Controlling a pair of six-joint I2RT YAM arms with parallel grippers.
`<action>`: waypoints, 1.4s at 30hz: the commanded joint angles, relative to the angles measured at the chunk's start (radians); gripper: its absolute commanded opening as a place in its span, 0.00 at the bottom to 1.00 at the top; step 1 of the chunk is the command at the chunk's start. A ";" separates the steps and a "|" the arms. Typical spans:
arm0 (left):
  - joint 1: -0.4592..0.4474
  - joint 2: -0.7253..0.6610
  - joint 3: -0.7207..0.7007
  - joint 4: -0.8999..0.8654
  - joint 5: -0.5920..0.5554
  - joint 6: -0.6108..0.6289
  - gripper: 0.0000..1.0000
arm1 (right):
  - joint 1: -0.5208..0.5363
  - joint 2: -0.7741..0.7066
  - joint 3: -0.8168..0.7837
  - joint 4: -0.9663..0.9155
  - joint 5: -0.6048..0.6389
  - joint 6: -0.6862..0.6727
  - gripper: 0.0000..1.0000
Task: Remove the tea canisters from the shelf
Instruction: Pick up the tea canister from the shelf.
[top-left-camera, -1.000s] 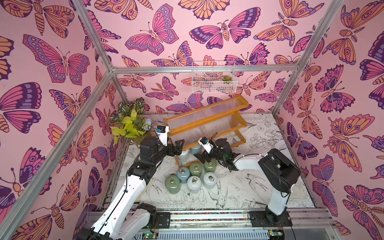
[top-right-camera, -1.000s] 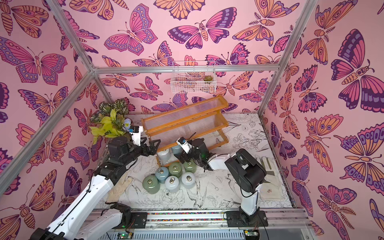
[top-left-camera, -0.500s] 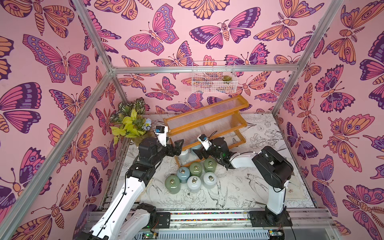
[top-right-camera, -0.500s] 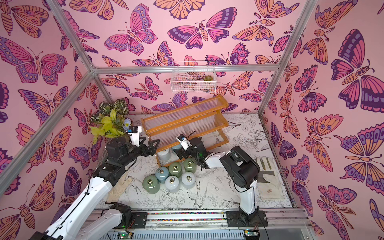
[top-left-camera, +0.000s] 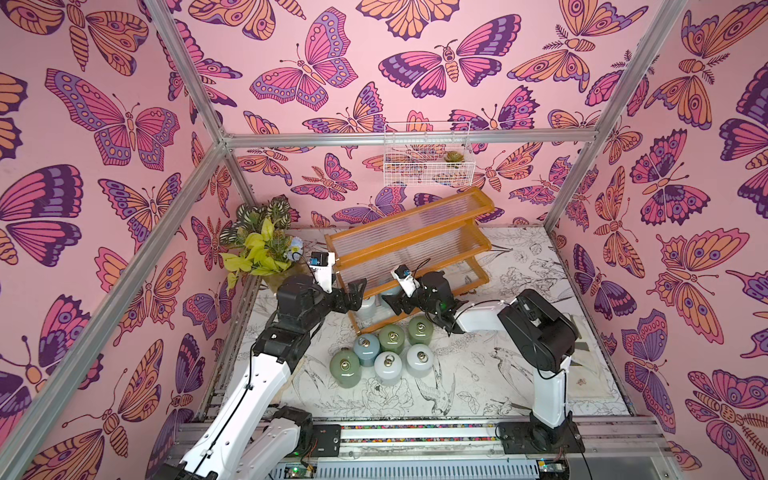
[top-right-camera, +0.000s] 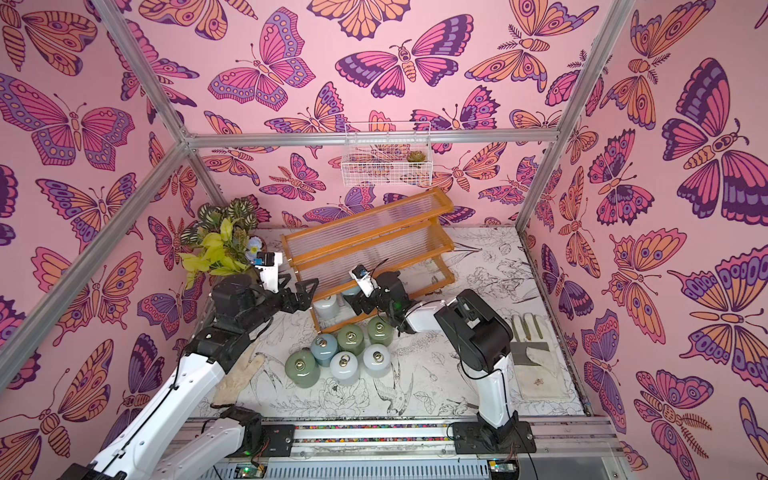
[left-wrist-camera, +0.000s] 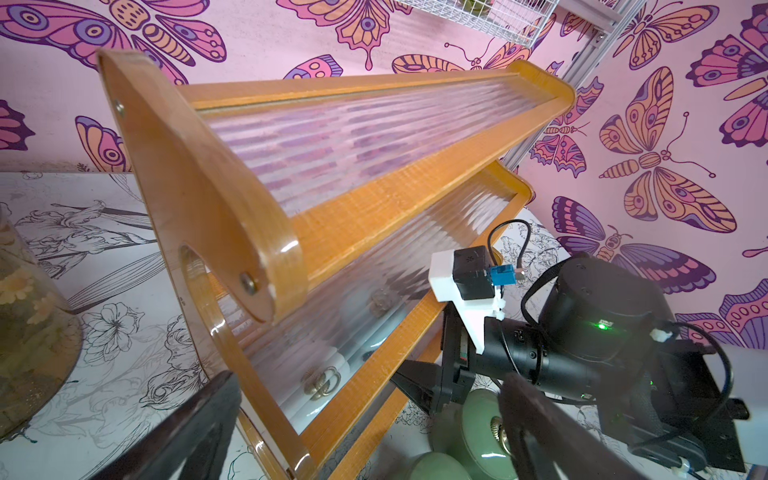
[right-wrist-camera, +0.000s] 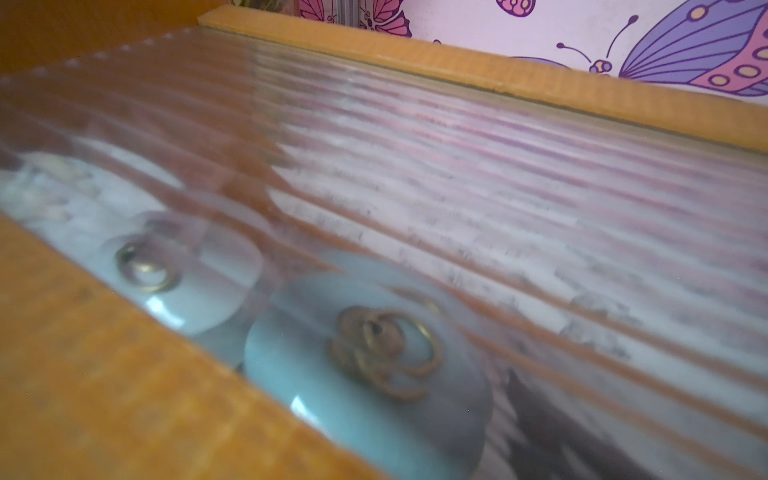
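Pink walls (top-left-camera: 374, 62) with big butterflies stand all around a white table (top-left-camera: 478, 374) covered in flower drawings. At 12 o'clock on the table sits the orange shelf (top-left-camera: 411, 232) with its see-through steps. Six tea canisters (top-left-camera: 388, 353) already stand in a bunch on the table, at 6 o'clock from the shelf. Two are left on the bottom step: a white canister (top-left-camera: 366, 306) and a light blue canister (right-wrist-camera: 365, 374) right next to it. A second ago the right gripper (top-left-camera: 399, 302) was a bit back from the shelf, at 3 o'clock from these two. Now it has slid in over the bottom step, close to the blue one. I think it wants that one next, and then only the white one would be left. Its fingers are under the ribbed plastic, and they are spread wide and hold nothing yet. The left gripper (top-left-camera: 356, 294) hangs just beside the white canister, at about 10 o'clock from it, fingers spread wide, holding nothing. The right wrist view shows the blue lid and its brass ring (right-wrist-camera: 386, 353) up close through the plastic; both top views hide most of that. A top view shows a work glove (top-right-camera: 536, 353) lying at 3 o'clock on the table, which neither wrist view shows.
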 joint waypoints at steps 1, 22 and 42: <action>0.004 -0.007 -0.020 -0.014 -0.006 0.014 1.00 | -0.003 0.013 0.041 0.061 -0.008 0.016 0.85; 0.006 -0.021 -0.018 -0.029 -0.012 0.016 1.00 | -0.038 -0.111 -0.118 0.224 0.147 -0.018 0.46; 0.007 0.012 -0.003 -0.023 -0.003 0.025 1.00 | -0.117 -0.349 -0.326 0.218 0.374 0.031 0.47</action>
